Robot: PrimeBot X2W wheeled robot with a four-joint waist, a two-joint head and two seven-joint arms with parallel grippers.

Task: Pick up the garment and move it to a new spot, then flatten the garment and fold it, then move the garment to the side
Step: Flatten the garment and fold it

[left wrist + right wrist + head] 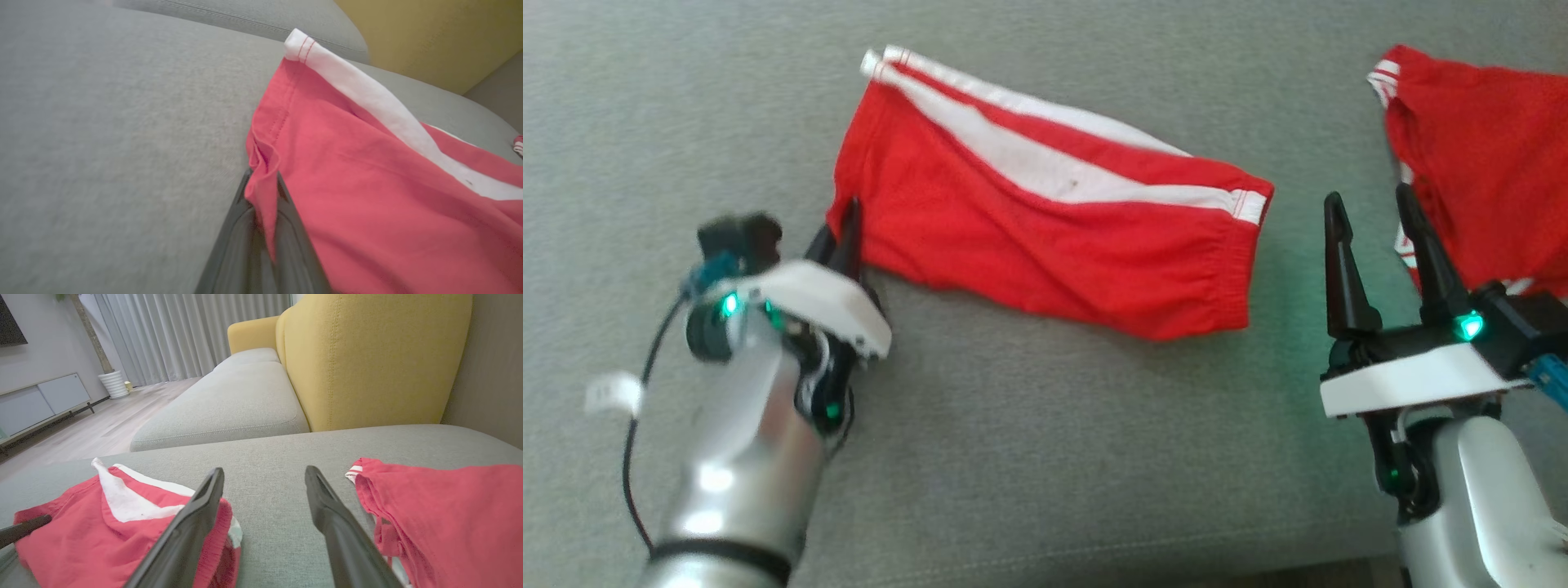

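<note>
Left tool [848, 227]: clamped shut on the near-left corner of the red shorts [1045, 237]. In the left wrist view a ruck of hem cloth is squeezed between its two dark fingers [233, 241].
Why that corner: a hem corner gives a doubled edge to bite on, so the pinch should hold the layers together and not peel off just the top one.
Left arm: it comes in low and slanted from the near side, so the tool sits almost flat to the seat, which suits a drag or a lift.
Right tool [1367, 198]: jaws spread wide and holding nothing. It is poised above the cushion just off the shorts' gathered far-right end, which looks like the matching grab point.
Red shorts: lying on the sofa cushion [1045, 474] as a narrow slanted oblong, white stripe [1045, 167] uppermost, mostly flat apart from the pinched corner.
Second red garment [1486, 155]: bunched at the right, just beyond the right tool and apart from the shorts, not in play here.
Stage, my read: one corner is secured and the other isn't taken, so this looks like a short one-handed tug.
Watch for: a one-corner pull would likely swing the cloth and undo its tidy shape.
</note>
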